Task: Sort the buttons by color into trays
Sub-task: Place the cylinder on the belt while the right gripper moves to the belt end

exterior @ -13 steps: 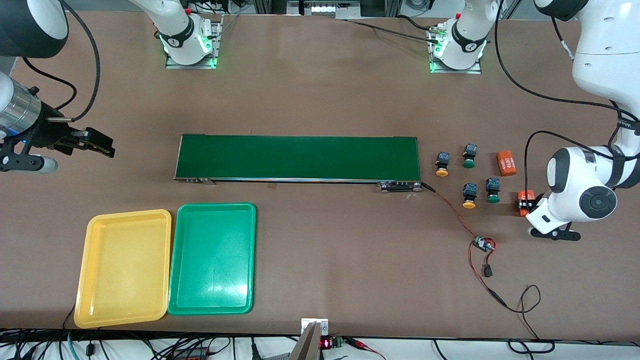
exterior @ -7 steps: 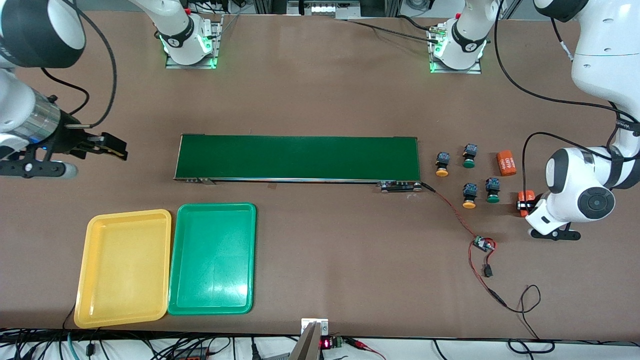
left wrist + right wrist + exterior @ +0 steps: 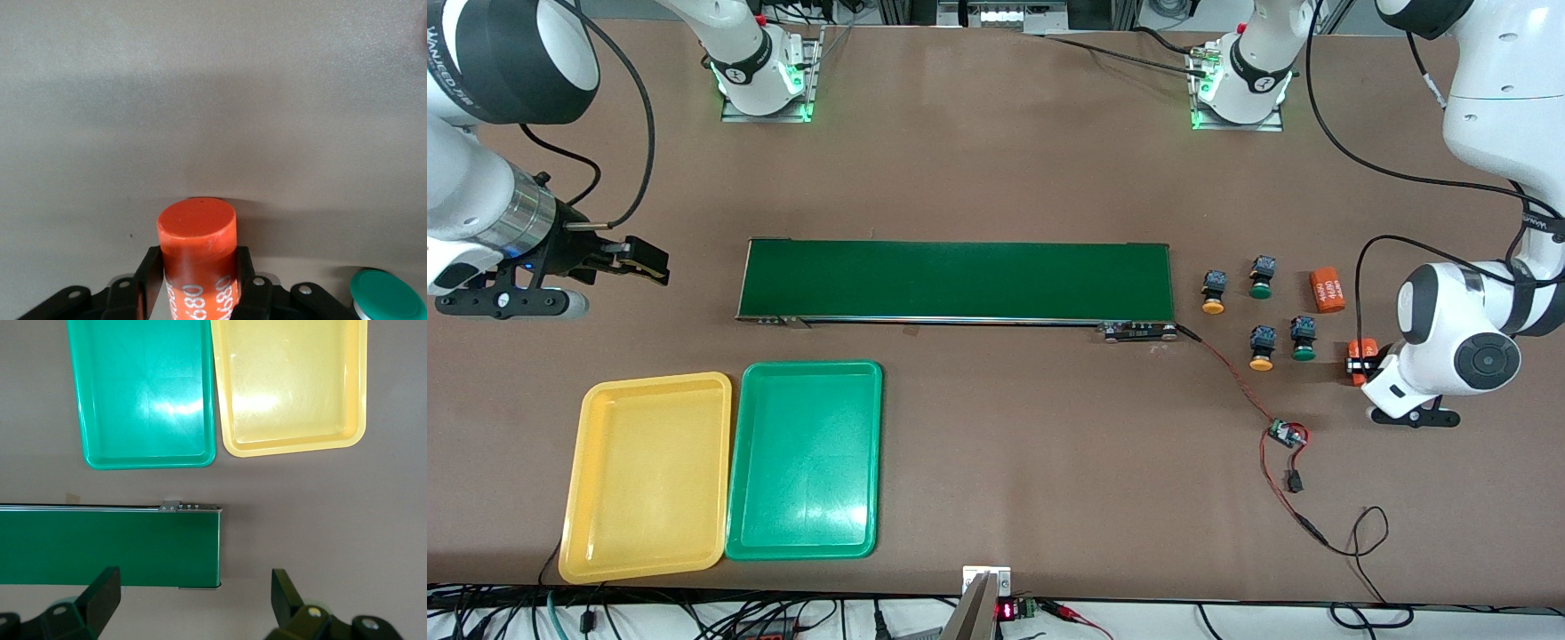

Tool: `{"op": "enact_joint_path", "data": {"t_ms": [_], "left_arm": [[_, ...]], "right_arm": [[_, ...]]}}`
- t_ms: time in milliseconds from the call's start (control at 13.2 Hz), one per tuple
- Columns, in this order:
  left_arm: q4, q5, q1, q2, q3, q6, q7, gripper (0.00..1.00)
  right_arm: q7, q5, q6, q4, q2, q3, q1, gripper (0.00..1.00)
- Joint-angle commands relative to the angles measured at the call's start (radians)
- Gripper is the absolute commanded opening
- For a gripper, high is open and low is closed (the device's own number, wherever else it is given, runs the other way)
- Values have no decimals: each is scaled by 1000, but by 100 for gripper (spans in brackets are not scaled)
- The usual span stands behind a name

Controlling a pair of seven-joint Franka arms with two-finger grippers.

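brown tabletop [image 3: 996,160] was seen to carry a long dark-green conveyor belt [image 3: 956,280] across its middle. four small push-button switches were laid out past the belt's end toward the left arm's end of the table: a yellow-orange-capped button [image 3: 1212,292] beside a green-capped button [image 3: 1261,277], and, nearer the front camera, a second yellow-orange-capped button [image 3: 1261,348] beside a second green-capped button [image 3: 1304,339]. none of them was touched.

a shallow yellow plastic tray [image 3: 587,498] and a shallow green plastic tray [image 3: 751,524] were set side by side, touching, near the table's front edge toward the right arm's end; nothing was seen inside either.

an orange cylinder printed "4680" [image 3: 1327,290] was lying close to the green-capped buttons, toward the left arm's end of the table. a second orange cylinder [image 3: 197,250] was clamped between the fingers of the left gripper [image 3: 198,283], just beyond the nearer green-capped button, toward the left arm's end, with a green cap showing near it in the left wrist view.

the right gripper [image 3: 645,265] was held with its jaws spread wide and nothing between them, over the table off the belt's end at the right arm's side.
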Motion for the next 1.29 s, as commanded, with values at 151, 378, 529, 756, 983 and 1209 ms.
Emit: {"op": "enact_joint_path", "data": {"t_ms": [151, 378, 529, 756, 983, 1209], "left_arm": [[89, 1, -53, -53, -17, -197, -6, 35], [197, 1, -131, -71, -23, -381, 2, 30], [229, 1, -157, -99, -62, -469, 3, 27], [229, -1, -154, -134, -199, -558, 5, 25], [228, -1, -147, -139, -351, -610, 6, 25], [219, -2, -147, -136, -460, -624, 61, 25]], "right_arm": [[2, -2, 50, 3, 12, -3, -5, 100], [3, 1, 81, 5, 22, -3, -4, 100], [2, 3, 84, 3, 35, -3, -4, 100], [6, 0, 116, 5, 60, -4, -8, 100], [6, 0, 155, 3, 75, -6, -10, 100], [3, -3, 166, 8, 74, -6, -5, 100]]}}
